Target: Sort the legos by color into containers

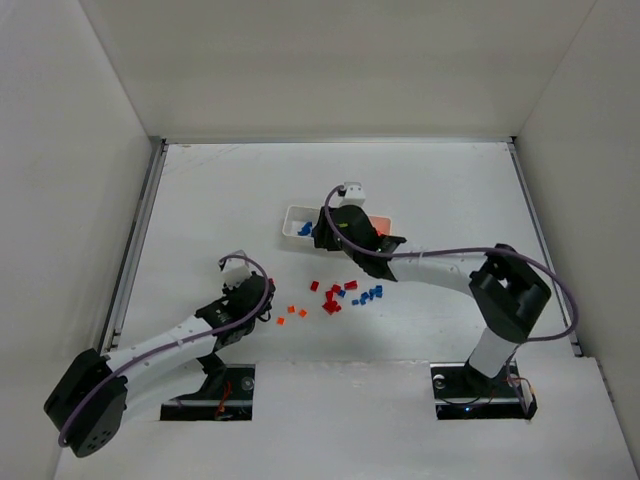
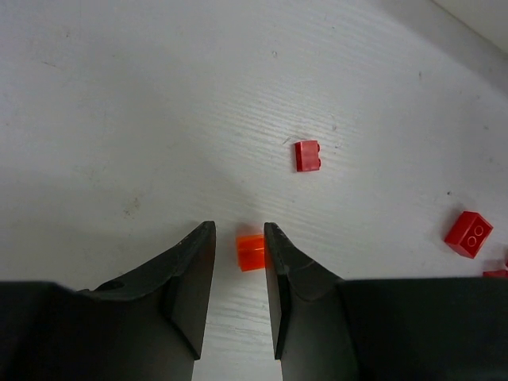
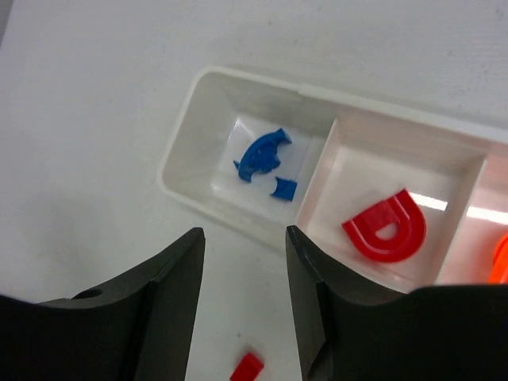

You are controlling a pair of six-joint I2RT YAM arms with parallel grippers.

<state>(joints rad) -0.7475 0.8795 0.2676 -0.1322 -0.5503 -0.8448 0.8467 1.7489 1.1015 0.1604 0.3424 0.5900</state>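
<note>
- Left gripper (image 2: 238,230): lower centre of the left wrist view, pointing down at the table (image 2: 119,119). Fingers (image 2: 194,278) narrowly spread, pinching nothing.
- Orange brick (image 2: 251,252): lying on the table in the gap at the fingertips. It sits hard against the finger on the right of the frame and clear of the one on the left.
- Three red bricks, left wrist view: one (image 2: 307,155) above centre, two (image 2: 468,233) at the right edge, all loose on the table.
- Right gripper (image 3: 244,234): bottom of the right wrist view, just short of the tray's near wall. Fingers (image 3: 171,294) part open and empty.
- White tray (image 3: 222,214): upper right of that view, three compartments.
  - Left compartment: curved blue piece (image 3: 262,153) and small blue brick (image 3: 282,189).
  - Middle compartment: red U-shaped piece (image 3: 386,226).
  - Right compartment: a sliver of orange at the frame edge, shape not discernible.
- Loose legos (image 1: 340,293): red, blue and orange, scattered at the centre of the overhead view, below the tray.
- Red brick (image 3: 246,367): on the table at the bottom edge of the right wrist view.
</note>
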